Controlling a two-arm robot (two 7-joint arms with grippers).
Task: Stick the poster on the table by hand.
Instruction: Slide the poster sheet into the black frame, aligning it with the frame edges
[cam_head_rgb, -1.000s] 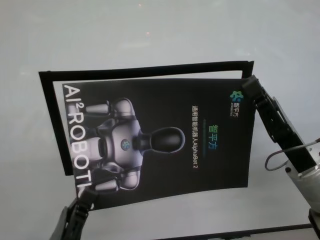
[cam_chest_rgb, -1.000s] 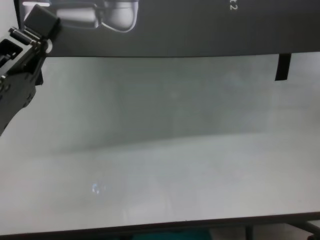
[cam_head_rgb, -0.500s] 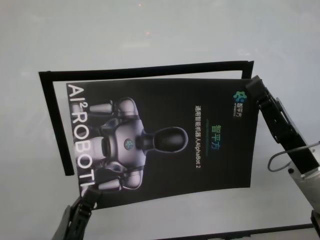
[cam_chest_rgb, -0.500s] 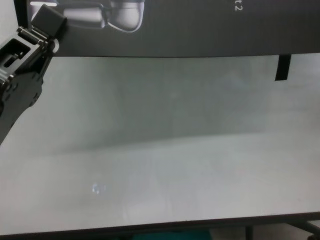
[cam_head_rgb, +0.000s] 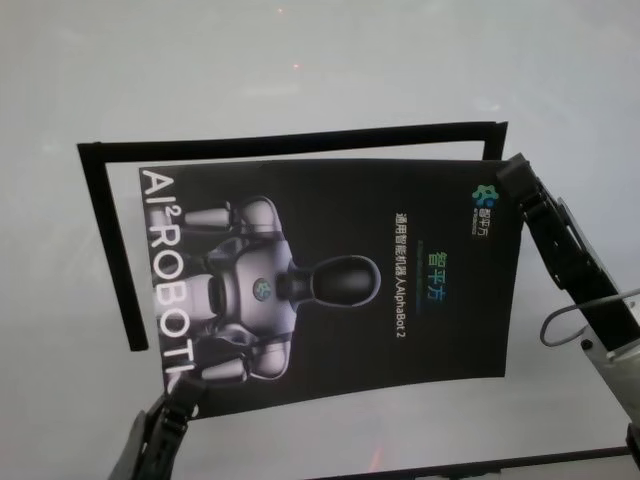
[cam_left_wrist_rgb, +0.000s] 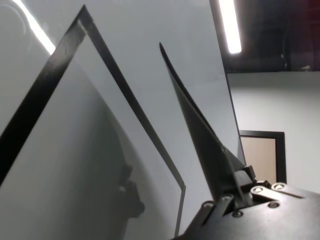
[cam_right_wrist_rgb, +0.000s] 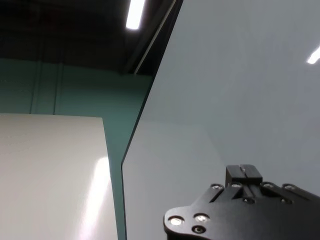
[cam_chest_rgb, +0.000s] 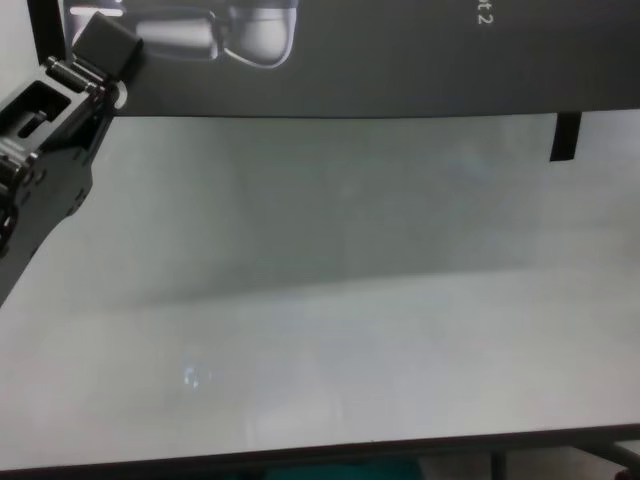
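The poster (cam_head_rgb: 330, 280), a dark sheet with a silvery robot figure and pale lettering, hangs a little above the pale table (cam_head_rgb: 300, 60). My left gripper (cam_head_rgb: 185, 388) is shut on its near-left corner; the chest view shows the square pad (cam_chest_rgb: 103, 42) pressed on the print. In the left wrist view the poster's thin edge (cam_left_wrist_rgb: 200, 135) runs into the closed jaws. My right gripper (cam_head_rgb: 515, 178) is shut on the far-right corner beside the small logo. The poster (cam_chest_rgb: 400, 60) fills the chest view's top.
Narrow black tape strips lie on the table: a long far strip (cam_head_rgb: 290, 136), a left strip (cam_head_rgb: 108, 250) and a short right piece (cam_chest_rgb: 566, 137). The table's dark front edge (cam_chest_rgb: 320, 455) runs close below. The right forearm and its cable (cam_head_rgb: 590, 320) stand at the right.
The poster has slid a little to the right and slightly toward me, both grippers moving with it. The gap to the left tape strip has widened.
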